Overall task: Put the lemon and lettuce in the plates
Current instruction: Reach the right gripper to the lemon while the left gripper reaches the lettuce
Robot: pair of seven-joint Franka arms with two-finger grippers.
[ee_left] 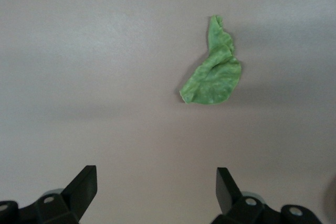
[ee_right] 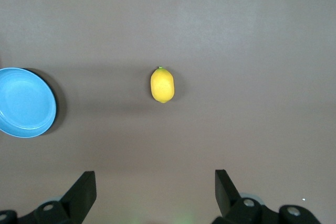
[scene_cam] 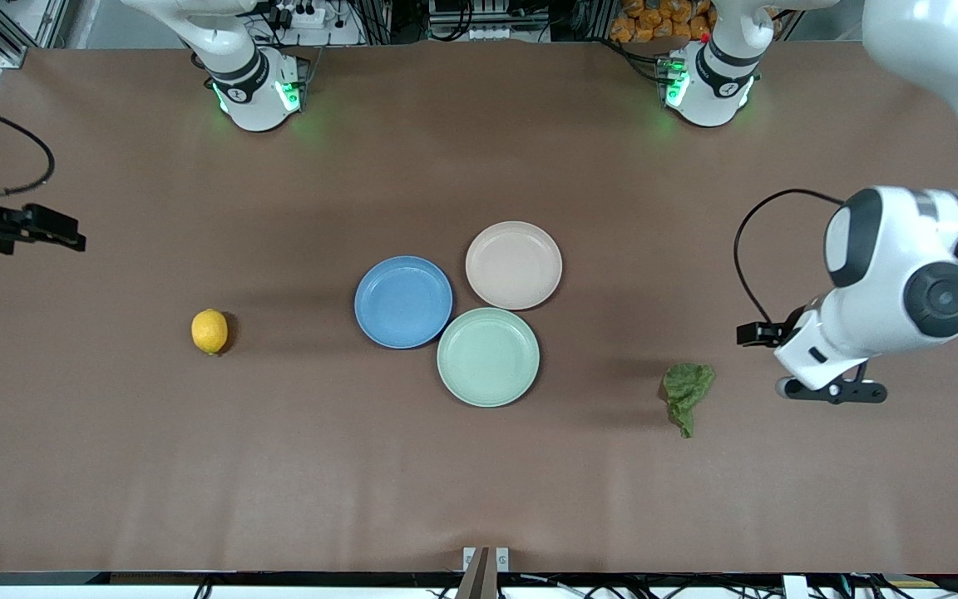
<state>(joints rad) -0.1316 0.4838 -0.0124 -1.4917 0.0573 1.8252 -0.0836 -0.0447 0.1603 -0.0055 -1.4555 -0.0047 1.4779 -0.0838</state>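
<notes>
The lemon [scene_cam: 209, 331] lies on the brown table toward the right arm's end; it also shows in the right wrist view [ee_right: 162, 85]. The lettuce [scene_cam: 687, 391] lies toward the left arm's end and shows in the left wrist view [ee_left: 214, 74]. The blue plate [scene_cam: 403, 301] and the pinkish-beige plate [scene_cam: 514, 264] sit empty mid-table. My left gripper [scene_cam: 835, 391] hangs open and empty over the table beside the lettuce [ee_left: 156, 184]. My right gripper [scene_cam: 46, 230] [ee_right: 155, 187] is open and empty above the table's end, apart from the lemon.
A mint green plate [scene_cam: 488, 356] touches the two other plates, nearer to the front camera. The blue plate's rim shows in the right wrist view [ee_right: 23, 103]. The arm bases [scene_cam: 259, 91] [scene_cam: 708, 83] stand along the table's back edge.
</notes>
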